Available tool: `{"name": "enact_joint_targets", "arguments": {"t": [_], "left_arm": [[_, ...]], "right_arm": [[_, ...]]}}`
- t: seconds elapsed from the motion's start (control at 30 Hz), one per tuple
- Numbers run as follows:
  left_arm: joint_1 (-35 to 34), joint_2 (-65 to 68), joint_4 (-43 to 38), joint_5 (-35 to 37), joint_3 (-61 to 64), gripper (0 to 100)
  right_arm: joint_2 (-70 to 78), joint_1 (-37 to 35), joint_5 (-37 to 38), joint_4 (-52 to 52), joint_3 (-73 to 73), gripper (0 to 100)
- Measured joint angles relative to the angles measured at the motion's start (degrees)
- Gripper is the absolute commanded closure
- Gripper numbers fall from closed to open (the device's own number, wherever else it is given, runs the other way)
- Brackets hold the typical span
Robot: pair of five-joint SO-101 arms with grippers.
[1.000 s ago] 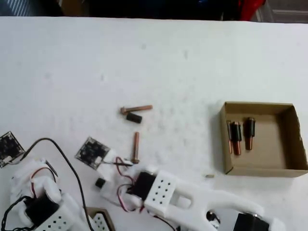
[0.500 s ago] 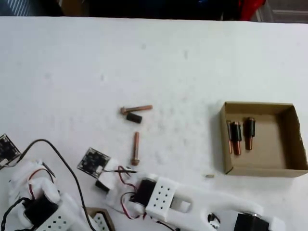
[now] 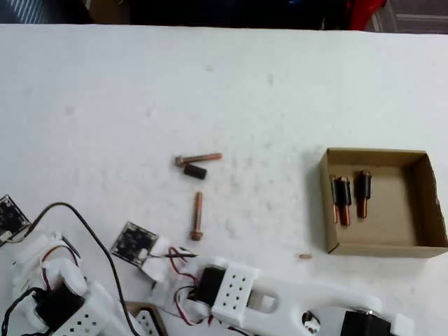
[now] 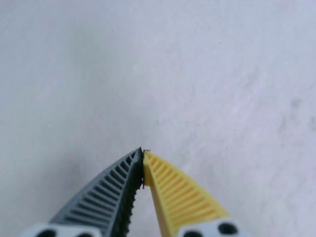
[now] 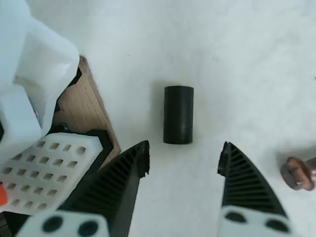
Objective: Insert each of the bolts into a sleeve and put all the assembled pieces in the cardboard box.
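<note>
Hovering with right gripper (image 5: 184, 148) jaws spread, just short of a black sleeve (image 5: 178, 114) by the table's (image 3: 280, 91) robot-side edge; left gripper (image 4: 143, 154) clenched on nothing; cardboard box (image 3: 392, 213) near the right edge, holding assembled pieces (image 3: 343, 198).

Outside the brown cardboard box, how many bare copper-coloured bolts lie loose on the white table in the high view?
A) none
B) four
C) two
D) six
C: one bare copper-coloured bolt lies beside a short black sleeve, and a second bolt lies apart from it, both on the white table, away from the brown cardboard box.
</note>
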Motion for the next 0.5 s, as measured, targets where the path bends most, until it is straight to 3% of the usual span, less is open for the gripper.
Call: {"name": "enact_joint_targets", "arguments": {"t": [0.37,0.5], "left_arm": [[-0.09,0.00,0.00,0.00,0.00,98],[-3.16,0.00,0.00,0.00,0.00,98]], "right_arm": [[0.00,0.09,0.00,-0.09,0.00,78.7],[0.00,0.09,0.00,-0.09,0.00,78.7]]}}
